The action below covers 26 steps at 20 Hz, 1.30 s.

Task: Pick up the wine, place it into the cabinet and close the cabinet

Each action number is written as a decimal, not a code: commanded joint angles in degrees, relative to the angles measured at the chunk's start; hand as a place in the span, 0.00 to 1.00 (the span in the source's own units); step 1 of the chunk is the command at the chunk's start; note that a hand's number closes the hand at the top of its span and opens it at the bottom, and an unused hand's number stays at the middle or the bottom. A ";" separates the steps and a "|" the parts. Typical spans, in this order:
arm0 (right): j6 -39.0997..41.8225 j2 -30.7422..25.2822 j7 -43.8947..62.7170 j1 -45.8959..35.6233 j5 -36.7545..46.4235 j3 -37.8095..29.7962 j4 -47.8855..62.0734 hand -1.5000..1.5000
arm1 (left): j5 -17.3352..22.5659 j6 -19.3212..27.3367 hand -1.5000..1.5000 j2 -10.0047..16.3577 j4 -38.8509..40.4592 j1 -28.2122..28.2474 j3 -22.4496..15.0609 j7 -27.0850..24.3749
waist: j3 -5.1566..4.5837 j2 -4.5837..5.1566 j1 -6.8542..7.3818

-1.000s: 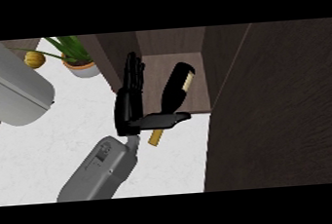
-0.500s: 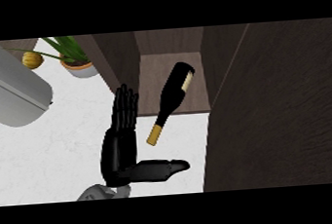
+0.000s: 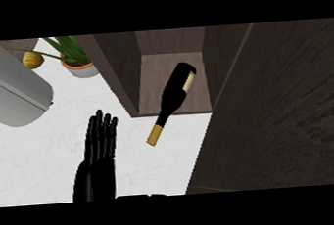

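The wine bottle (image 3: 173,95) is dark with a pale label and a gold-capped neck. It lies on its side, its body on the floor of the open cabinet (image 3: 156,66) and its neck sticking out over the white counter (image 3: 35,153). My left hand (image 3: 98,151) is open at the lower left, fingers straight and pointing up the picture. It is apart from the bottle, to the left of the neck. Its thumb shows at the bottom edge. My right hand is nowhere in the view.
A wide dark wooden panel (image 3: 285,111), which looks like the cabinet's open door, fills the right side. A potted plant (image 3: 78,65) and a small yellow object (image 3: 32,59) stand at the back left, beside a large grey rounded appliance (image 3: 9,93).
A second ago my left hand was at the bottle's neck. It has since let go and drawn back down and to the left. The bottle stays lying in the cabinet opening.
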 commanded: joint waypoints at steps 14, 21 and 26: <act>-5.95 11.94 17.24 -14.05 3.46 19.81 -1.17 1.00 | 8.17 -11.21 0.00 14.91 -14.47 17.57 12.08 -2.92 | -0.30 -0.17 1.21; -16.17 15.16 17.86 -24.97 4.89 22.42 6.23 1.00 | 14.61 -20.05 0.00 19.08 -13.95 23.17 20.09 -5.50 | -0.32 -0.09 1.76; -26.33 15.18 16.43 -37.56 3.44 20.37 13.79 1.00 | 19.44 -24.39 0.00 22.88 -14.78 23.52 26.30 -3.22 | -0.34 0.24 2.32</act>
